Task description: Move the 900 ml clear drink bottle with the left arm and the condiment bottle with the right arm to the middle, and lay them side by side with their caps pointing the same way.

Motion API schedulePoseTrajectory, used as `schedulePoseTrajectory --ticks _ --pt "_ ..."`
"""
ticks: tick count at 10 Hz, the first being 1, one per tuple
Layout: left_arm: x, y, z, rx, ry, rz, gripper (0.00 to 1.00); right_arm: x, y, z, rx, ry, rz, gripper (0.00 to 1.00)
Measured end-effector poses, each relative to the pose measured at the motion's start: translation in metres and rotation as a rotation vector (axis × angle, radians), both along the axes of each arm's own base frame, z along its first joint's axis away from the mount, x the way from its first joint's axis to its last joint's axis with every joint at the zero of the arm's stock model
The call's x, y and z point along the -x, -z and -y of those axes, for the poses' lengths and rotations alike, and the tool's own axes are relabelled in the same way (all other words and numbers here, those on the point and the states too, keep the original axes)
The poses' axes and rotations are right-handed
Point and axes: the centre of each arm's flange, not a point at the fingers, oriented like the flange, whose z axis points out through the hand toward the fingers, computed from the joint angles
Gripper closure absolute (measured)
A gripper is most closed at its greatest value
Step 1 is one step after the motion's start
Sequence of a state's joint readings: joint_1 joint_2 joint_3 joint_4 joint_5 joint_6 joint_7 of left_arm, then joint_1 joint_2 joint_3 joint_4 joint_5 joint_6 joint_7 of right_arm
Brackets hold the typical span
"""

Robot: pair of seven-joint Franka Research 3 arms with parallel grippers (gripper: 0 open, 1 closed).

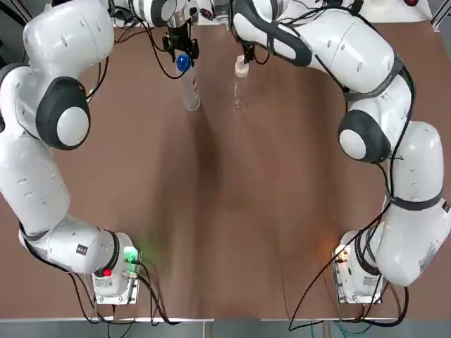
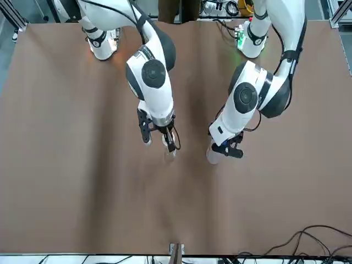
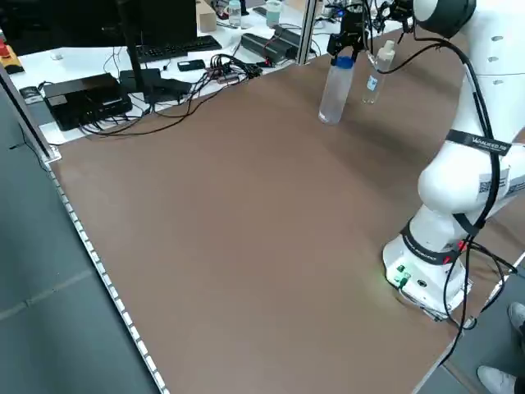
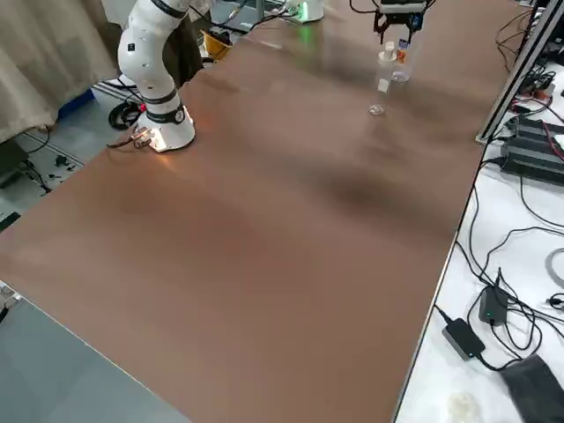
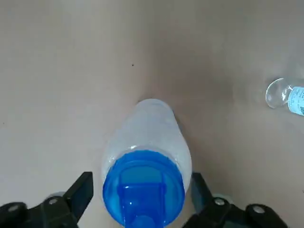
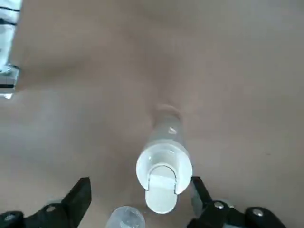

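On the table [image 1: 225, 211] stand one drink bottle [image 1: 189, 88], one condiment bottle [image 1: 240, 86]

The bottle [image 5: 148, 135] is clear with a blue cap [image 5: 142, 187], the condiment bottle [image 6: 165, 135] clear with a white cap [image 6: 164, 176] and a blue-printed white label [image 5: 297, 99]; the table [image 1: 225, 211] is plain brown.
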State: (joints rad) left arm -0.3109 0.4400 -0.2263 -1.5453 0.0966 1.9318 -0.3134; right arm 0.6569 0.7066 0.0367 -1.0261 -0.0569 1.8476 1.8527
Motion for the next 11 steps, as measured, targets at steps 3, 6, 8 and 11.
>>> schedulePoseTrajectory --ticks 3,6,8,11 --pt "-0.001 -0.003 -0.001 0.003 -0.003 0.005 0.33 0.011 -0.035 0.012 0.060 -0.307 -0.015 0.06" --pt "-0.005 -0.008 -0.004 0.010 -0.056 0.013 0.33 0.030 -0.052 0.002 0.089 -0.656 -0.010 0.06" --pt "-0.011 -0.025 -0.005 0.022 -0.233 0.036 0.33 0.039 -0.052 -0.009 0.107 -0.890 -0.002 0.06" --pt "-0.011 -0.047 -0.008 0.014 -0.573 0.041 0.33 0.046 -0.051 -0.017 0.162 -1.252 0.016 0.06"
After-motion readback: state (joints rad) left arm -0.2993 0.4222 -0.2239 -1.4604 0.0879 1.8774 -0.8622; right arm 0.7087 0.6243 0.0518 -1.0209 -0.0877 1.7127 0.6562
